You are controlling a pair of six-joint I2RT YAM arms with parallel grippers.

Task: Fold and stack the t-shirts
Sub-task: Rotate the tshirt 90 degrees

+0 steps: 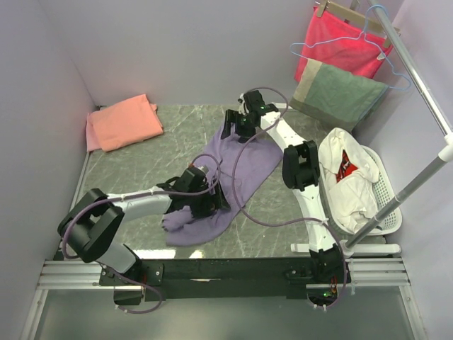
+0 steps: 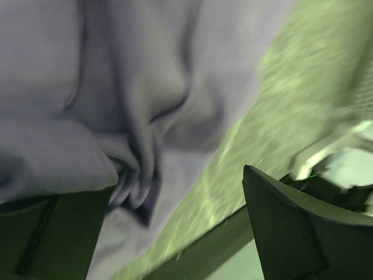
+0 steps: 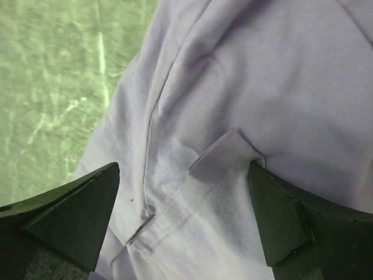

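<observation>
Purple tee (image 1: 237,173) lies diagonally mid-frame on the counter (image 1: 141,170), rumpled, with its lower end bunched. Pink tee (image 1: 124,122) sits folded at upper left, well apart.

Risk: left gripper (image 1: 211,200) hangs over the bunched lower end. Closing there would likely pinch several layers and drag the fold askew. Right gripper (image 1: 236,132), at the upper end, sits above a hem and a small flap, so it could catch one ply only.

Pose: left arm reaches in low from lower left. Right arm stretches up-frame, wrist bent back toward centre. Both grippers are released, jaws wide, nothing held.
</observation>
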